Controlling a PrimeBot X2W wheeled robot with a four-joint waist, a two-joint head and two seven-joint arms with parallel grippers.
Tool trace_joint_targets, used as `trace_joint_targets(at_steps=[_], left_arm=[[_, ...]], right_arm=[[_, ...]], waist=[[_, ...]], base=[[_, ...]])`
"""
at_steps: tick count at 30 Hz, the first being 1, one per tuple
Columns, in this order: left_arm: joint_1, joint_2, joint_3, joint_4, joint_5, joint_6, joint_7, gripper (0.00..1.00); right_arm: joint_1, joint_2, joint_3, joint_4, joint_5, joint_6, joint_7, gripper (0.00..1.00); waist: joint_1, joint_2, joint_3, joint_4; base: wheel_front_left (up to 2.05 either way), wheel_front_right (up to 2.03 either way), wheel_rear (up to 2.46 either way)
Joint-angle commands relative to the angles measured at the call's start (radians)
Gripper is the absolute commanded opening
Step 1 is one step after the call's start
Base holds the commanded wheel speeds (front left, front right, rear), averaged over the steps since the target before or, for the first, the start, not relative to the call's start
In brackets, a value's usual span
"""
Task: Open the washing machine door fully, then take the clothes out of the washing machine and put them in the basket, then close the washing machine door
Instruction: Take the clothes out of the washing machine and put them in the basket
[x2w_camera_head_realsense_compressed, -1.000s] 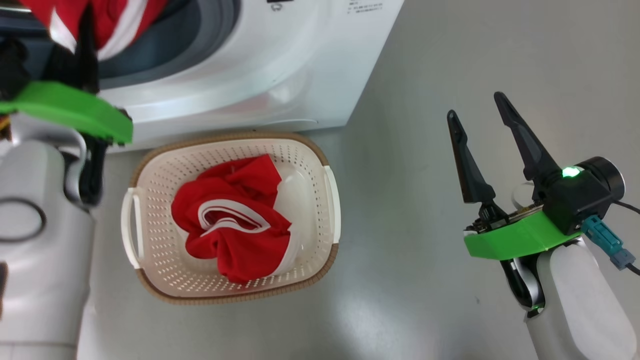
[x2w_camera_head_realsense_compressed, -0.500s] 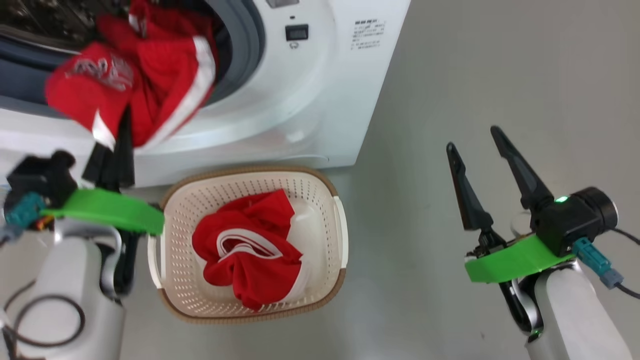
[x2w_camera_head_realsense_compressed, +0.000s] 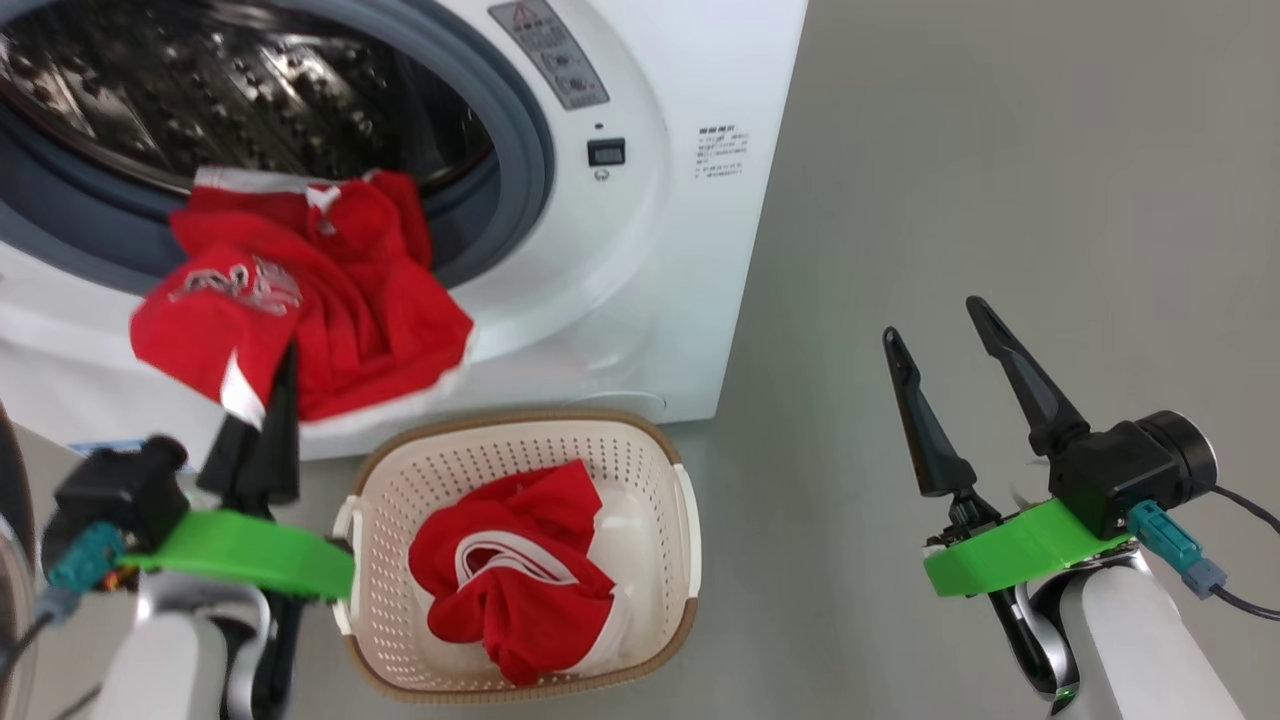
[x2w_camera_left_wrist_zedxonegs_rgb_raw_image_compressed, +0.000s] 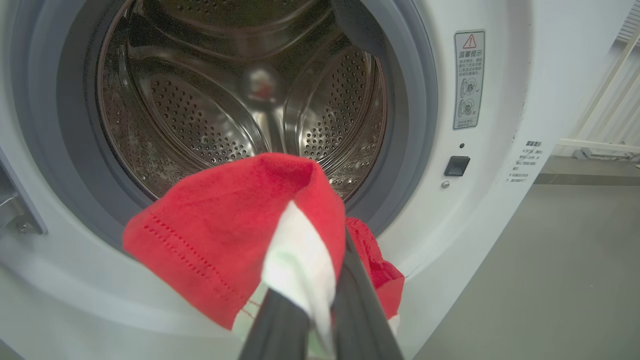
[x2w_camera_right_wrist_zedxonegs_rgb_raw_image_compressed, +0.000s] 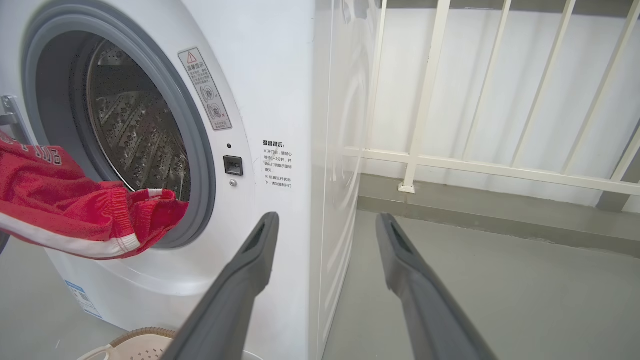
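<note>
The left end effector (x2w_camera_head_realsense_compressed: 283, 380) is clamped shut on a white trim band of a bright red fabric garment (x2w_camera_head_realsense_compressed: 300, 290). Its two dark fingers are pressed together and point up at the open mouth of the big white front-loading washing machine (x2w_camera_head_realsense_compressed: 680, 250). A green plastic wrist bracket (x2w_camera_head_realsense_compressed: 240, 550) and a pale forearm lie below them at the lower left of the head view.

The garment stretches from the grey rubber ring (x2w_camera_left_wrist_zedxonegs_rgb_raw_image_compressed: 410, 125) at the bottom of the opening down over the white front panel, with the perforated steel drum (x2w_camera_left_wrist_zedxonegs_rgb_raw_image_compressed: 225, 100) behind it. It has a pale print that cannot be read.

The right end effector (x2w_camera_head_realsense_compressed: 932, 320) stands with its fingers wide apart and holds nothing. It is over the grey floor (x2w_camera_head_realsense_compressed: 1000, 150), well to the right of the machine, and points up and slightly left.

Just in front of the machine sits a cream-white perforated plastic basket (x2w_camera_head_realsense_compressed: 520, 425) with a brown woven-look rim. A second red garment (x2w_camera_head_realsense_compressed: 515, 580) with white bands lies crumpled inside it.

Beside the opening, a grey warning label (x2w_camera_left_wrist_zedxonegs_rgb_raw_image_compressed: 470, 80) has a red triangle above the heading "温馨提示". Its smaller print, and the block of text lower down, are too small to read.
</note>
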Motion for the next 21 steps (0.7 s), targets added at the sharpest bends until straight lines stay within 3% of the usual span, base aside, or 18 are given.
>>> trace_joint_targets(at_steps=[1,11,21], left_arm=[[0.02,0.025,0.032,-0.045,-0.007,0.008,0.007,0.0],[0.13,-0.038,-0.026,-0.11,-0.037,0.021,0.079,0.0],[0.045,-0.086,-0.123,0.15,-0.063,-0.03,0.079,0.0]], right_arm=[[0.013,0.001,0.024,-0.022,0.014,0.005,-0.006,1.0],[0.024,0.001,0.019,-0.033,0.015,0.005,-0.006,1.0],[-0.001,0.001,0.022,-0.049,0.014,0.005,-0.006,1.0]], waist=[[0.0,0.0,-0.029,0.001],[0.0,0.0,-0.002,-0.007],[0.0,0.0,0.068,-0.02]], base=[[0.0,0.0,0.0],[0.0,0.0,0.0],[0.0,0.0,0.0]])
